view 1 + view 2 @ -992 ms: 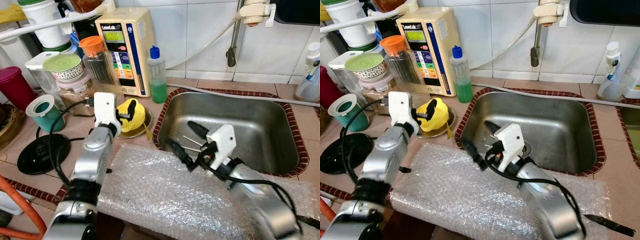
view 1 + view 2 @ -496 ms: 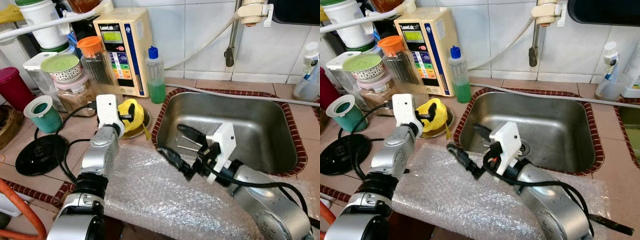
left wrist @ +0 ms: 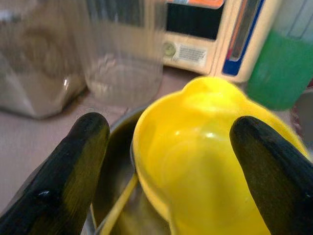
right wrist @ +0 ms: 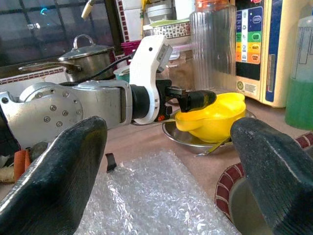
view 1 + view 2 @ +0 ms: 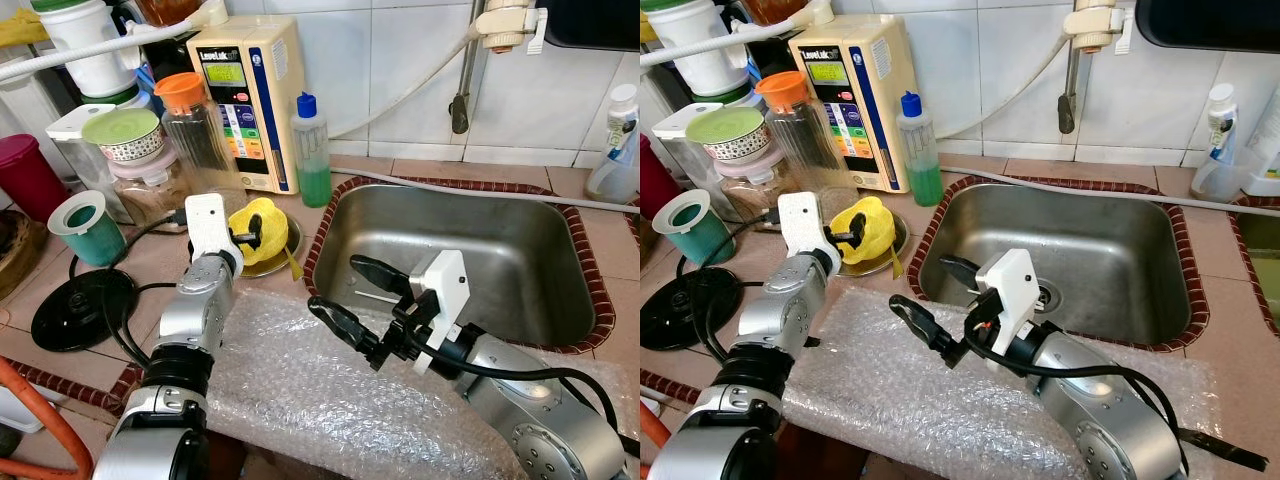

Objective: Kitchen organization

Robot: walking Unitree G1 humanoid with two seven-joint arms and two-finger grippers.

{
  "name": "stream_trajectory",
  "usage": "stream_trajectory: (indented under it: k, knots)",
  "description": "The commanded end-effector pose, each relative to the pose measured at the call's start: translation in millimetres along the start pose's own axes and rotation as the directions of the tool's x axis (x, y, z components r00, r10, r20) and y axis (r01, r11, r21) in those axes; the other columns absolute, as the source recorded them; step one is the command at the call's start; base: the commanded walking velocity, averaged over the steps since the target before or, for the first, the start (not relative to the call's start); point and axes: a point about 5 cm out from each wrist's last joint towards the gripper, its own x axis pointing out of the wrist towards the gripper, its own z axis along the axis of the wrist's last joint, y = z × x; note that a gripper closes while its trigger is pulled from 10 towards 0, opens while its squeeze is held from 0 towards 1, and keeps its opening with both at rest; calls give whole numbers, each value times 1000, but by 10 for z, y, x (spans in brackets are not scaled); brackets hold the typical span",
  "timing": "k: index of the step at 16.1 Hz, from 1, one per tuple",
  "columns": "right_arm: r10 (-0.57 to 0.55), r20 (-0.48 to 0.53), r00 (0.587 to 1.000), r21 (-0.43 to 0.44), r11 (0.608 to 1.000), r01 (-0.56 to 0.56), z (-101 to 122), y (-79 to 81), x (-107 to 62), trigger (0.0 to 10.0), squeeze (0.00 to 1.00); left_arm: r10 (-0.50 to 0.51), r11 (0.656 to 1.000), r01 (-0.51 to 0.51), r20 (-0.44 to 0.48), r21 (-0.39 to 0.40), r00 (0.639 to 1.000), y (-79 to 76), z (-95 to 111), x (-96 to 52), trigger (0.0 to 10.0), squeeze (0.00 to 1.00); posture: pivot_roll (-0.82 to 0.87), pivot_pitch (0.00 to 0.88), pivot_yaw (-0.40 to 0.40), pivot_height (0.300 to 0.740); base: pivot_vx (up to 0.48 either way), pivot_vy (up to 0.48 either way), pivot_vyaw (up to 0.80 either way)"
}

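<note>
Counter beside the sink: left gripper spread around the yellow cup — not yet clamped — right gripper apart, empty; organizing barely begun.

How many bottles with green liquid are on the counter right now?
1. The green-liquid bottle with a blue cap stands against the tiled wall, between the beige appliance and the sink. Others could be hidden in the clutter at far left.

The sink is recessed in the counter's right half. A dish holding a cup sits just left of it. Behind the dish stand a bottle, an appliance and jars. Bubble wrap lies before the sink.
</note>
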Motion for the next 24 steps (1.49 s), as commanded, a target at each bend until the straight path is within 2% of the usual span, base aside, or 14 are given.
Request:
stream_trajectory:
  k: [1,6,7,9,10,11,17,24]
  knots:
    - [38,24,999,-8,999,-37,81,73,31,10000,0,11,1000,-12,-35,-24,999,27,27,26,10000,0,-35,0,145,740,0,0,0]
    - [46,26,999,-11,999,-45,96,91,27,10000,0,3,999,-8,-103,-53,995,10,-26,39,10000,0,-39,0,159,740,0,0,0]
    - [23,42,999,-18,1000,-22,124,65,30,10000,0,-8,999,1,-113,-55,994,1,-31,42,5569,0,-41,0,162,740,0,0,0]
    - [3,55,999,-20,1000,-2,143,33,40,10000,0,-14,999,9,-128,-42,992,5,-45,47,1843,0,-40,0,161,740,0,0,0]
    - [3,54,999,-21,1000,-2,143,33,40,10000,0,-15,999,10,-129,-42,992,6,-46,47,510,0,-40,0,161,740,0,0,0]
    - [3,53,999,-22,1000,-2,144,31,41,10000,0,-13,999,9,-133,-34,991,11,-50,48,0,0,-38,0,161,740,0,0,0]
    - [-33,51,998,-56,998,35,192,-81,25,10000,0,12,1000,-13,-175,-2,985,99,-86,40,0,0,-33,0,157,740,0,0,0]
    - [-39,48,998,-55,998,42,185,-103,23,10000,0,20,999,-15,-158,33,987,144,-86,35,0,0,-34,0,158,740,0,0,0]
